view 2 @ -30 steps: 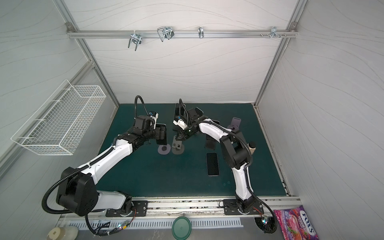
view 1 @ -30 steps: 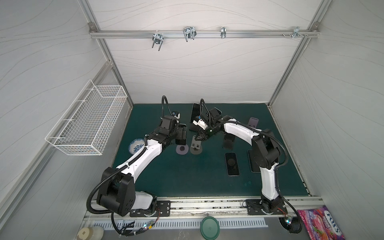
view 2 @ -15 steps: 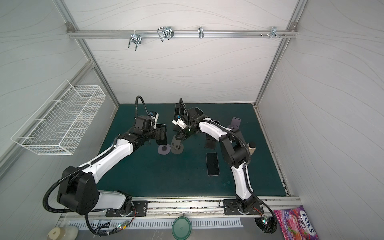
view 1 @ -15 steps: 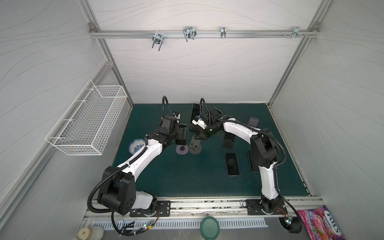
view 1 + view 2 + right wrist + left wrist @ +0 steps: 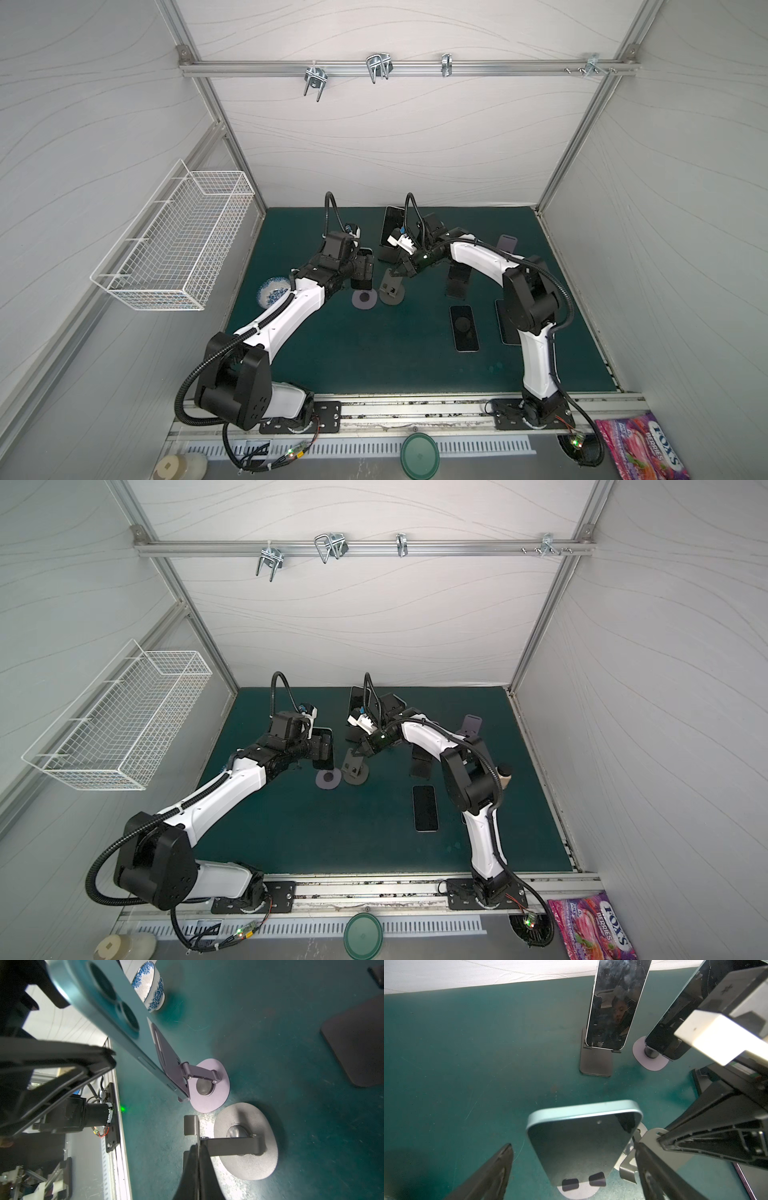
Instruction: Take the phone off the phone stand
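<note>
Left gripper [image 5: 574,1147], jaws wide, is straddling teal phone [image 5: 137,1047] on lilac phone stand [image 5: 220,1093], pre-clamp; right gripper [image 5: 197,1147] is pinching neighbouring grey stand [image 5: 259,1157], likely steadying it.

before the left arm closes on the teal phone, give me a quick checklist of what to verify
1. The left gripper is open and astride the teal phone: ok.
2. Its fingers touch the phone's edges: not ok, a gap shows on each side.
3. Phone seated on the lilac stand, bottom edge in its lip: ok.
4. The right gripper is shut on the plate of the grey stand next to it: ok.
5. Clearance between a left gripper finger and the grey stand: cannot tell, they overlap in the left wrist view.
</note>
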`<state>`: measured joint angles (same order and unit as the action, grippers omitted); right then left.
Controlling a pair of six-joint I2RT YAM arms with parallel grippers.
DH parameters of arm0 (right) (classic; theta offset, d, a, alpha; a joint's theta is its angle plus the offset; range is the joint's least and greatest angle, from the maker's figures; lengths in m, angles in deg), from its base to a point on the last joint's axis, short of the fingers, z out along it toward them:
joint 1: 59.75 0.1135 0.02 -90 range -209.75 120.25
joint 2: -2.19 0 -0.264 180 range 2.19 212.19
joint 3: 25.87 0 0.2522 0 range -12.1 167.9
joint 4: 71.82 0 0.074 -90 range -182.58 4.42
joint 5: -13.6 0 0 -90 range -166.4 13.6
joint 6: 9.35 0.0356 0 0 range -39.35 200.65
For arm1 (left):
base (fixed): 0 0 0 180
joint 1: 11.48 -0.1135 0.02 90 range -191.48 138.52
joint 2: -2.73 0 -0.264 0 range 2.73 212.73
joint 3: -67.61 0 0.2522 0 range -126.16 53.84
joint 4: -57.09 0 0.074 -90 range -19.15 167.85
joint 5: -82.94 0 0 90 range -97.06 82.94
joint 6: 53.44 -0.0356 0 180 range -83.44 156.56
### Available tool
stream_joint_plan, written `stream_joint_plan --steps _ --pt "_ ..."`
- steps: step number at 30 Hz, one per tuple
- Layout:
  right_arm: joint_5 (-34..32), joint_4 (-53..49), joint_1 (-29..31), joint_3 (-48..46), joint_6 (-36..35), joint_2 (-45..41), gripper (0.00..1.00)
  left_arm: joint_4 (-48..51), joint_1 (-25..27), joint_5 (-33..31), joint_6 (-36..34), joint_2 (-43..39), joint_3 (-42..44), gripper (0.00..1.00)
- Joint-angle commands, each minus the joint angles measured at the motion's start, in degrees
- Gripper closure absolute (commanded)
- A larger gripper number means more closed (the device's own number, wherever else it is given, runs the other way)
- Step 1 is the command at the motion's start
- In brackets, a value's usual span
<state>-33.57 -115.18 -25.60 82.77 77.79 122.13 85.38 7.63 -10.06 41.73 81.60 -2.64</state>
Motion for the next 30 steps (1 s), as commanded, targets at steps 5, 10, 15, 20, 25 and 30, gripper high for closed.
stream_joint_plan --steps 5,10,15,20,25,30 --pt "4.94 3.84 -1.1 -1.79 4.79 -5.26 1.0 1.38 -0.32 -0.69 0.65 -2.74 -3.35 0.08" --pt "4.92 3.73 -1.18 -1.62 7.34 -8.05 1.0 2.43 -0.31 -1.64 1.31 -5.23 -3.28 0.08" --pt "4.55 3.13 -1.26 -1.3 10.56 -10.63 1.0 3.96 -0.31 -2.17 1.77 -8.23 -2.92 0.08" --pt "3.1 1.35 -1.52 -1.15 13.0 -13.14 1.0 5.94 -0.31 -2.31 2.04 -10.43 -3.58 0.08" --pt "3.9 0.9 -3.71 -1.74 17.46 -16.58 1.0 7.5 -0.31 -1.34 2.72 -12.0 -4.85 0.08" --pt "3.69 0.96 -8.74 -3.3 23.5 -20.83 1.0 8.11 -0.31 0.31 3.71 -13.6 -5.64 0.08"
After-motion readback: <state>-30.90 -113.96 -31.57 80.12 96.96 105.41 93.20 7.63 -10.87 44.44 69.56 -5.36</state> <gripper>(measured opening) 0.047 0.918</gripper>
